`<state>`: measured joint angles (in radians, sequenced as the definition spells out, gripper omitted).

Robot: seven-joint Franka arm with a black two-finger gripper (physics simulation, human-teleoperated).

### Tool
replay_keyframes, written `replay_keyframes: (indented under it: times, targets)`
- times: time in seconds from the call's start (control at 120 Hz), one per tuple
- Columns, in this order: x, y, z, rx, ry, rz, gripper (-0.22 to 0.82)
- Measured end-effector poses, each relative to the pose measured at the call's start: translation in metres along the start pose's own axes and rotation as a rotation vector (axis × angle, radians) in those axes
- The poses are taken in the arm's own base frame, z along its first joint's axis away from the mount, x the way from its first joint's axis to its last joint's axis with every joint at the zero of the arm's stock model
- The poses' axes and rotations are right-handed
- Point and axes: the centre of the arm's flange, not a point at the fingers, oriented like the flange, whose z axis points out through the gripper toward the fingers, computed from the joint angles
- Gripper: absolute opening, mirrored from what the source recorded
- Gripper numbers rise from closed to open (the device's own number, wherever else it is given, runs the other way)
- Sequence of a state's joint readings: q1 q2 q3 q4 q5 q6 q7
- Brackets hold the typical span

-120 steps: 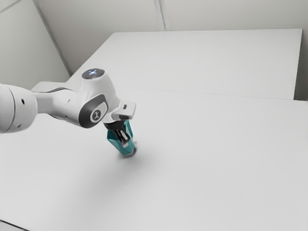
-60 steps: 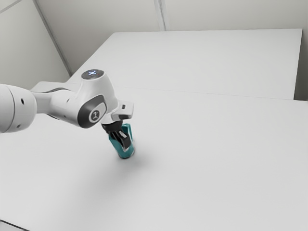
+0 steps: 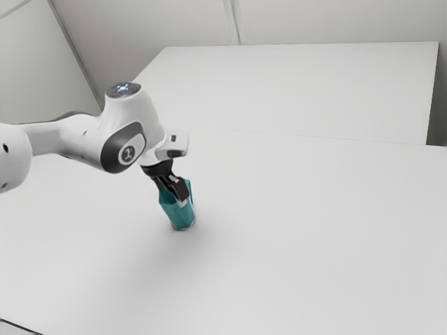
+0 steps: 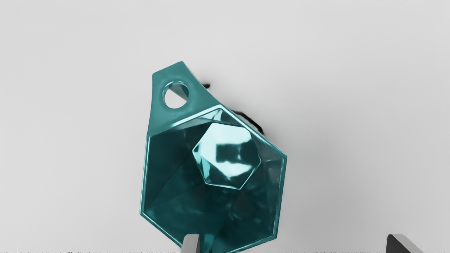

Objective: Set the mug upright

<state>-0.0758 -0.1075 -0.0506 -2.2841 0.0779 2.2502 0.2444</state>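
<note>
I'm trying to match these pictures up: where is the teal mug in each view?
Exterior view: the mug is on the table, left of centre, below the arm.
Wrist view: its mouth faces the camera, by the pincer, one finger overlapping its rim, the other apart from it.
Shared landmark: the pincer's fingers.

The faceted teal mug (image 4: 211,158) is showing a smooth, glossy finish, its hexagonal inner floor (image 4: 228,154) gleaming almost like polished metal and its thin rim (image 4: 284,182) catching bright lines of light. Its pierced handle (image 4: 198,102) is looking smooth and softer in sheen. The white surface (image 3: 314,244) is appearing smooth and matt. The white robot arm (image 3: 133,112) is presenting smooth, plastic-looking casing; the black hand (image 3: 179,200) is looking darker and duller.
</note>
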Motion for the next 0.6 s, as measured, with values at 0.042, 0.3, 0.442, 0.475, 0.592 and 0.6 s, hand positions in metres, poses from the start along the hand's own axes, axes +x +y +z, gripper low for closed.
replay_keyframes:
  times: [0.042,0.3,0.442,0.475,0.592,0.6]
  targets:
    - [0.002,-0.001,-0.008,0.002,0.005,-0.002,0.58]
    - [0.026,-0.027,-0.079,0.024,0.054,-0.034,0.60]
    - [0.031,-0.042,-0.115,0.051,0.046,-0.035,0.60]
    - [0.031,-0.046,-0.120,0.055,0.039,-0.037,0.60]
    - [0.030,-0.065,-0.142,0.063,0.020,-0.058,0.60]
    - [0.030,-0.066,-0.143,0.063,0.018,-0.059,0.60]
